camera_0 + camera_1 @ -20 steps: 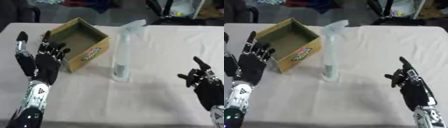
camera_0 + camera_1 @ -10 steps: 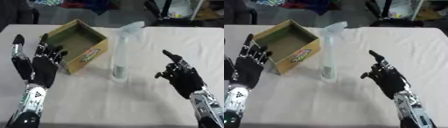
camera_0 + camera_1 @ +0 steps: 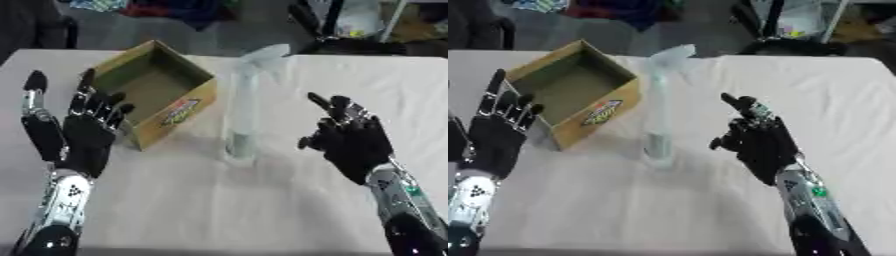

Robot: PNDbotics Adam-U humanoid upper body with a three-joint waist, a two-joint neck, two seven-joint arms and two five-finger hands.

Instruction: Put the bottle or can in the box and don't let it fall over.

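Note:
A tall, clear spray bottle (image 3: 245, 105) stands upright on the white table (image 3: 219, 200), just right of an open cardboard box (image 3: 153, 97) that holds nothing I can see. My right hand (image 3: 350, 137) hovers to the right of the bottle, fingers partly curled, a short gap away from it. At the left, my left hand (image 3: 79, 132) is raised with its palm showing and fingers straight up, close to the box's near left corner. Neither hand holds anything.
Beyond the table's far edge lie dark chairs and cluttered items (image 3: 341, 25). White cloth stretches in front of the bottle and between my two arms.
My right hand has risen from the lower right and moved left toward the bottle. The left hand, the bottle and the box have stayed about where they were.

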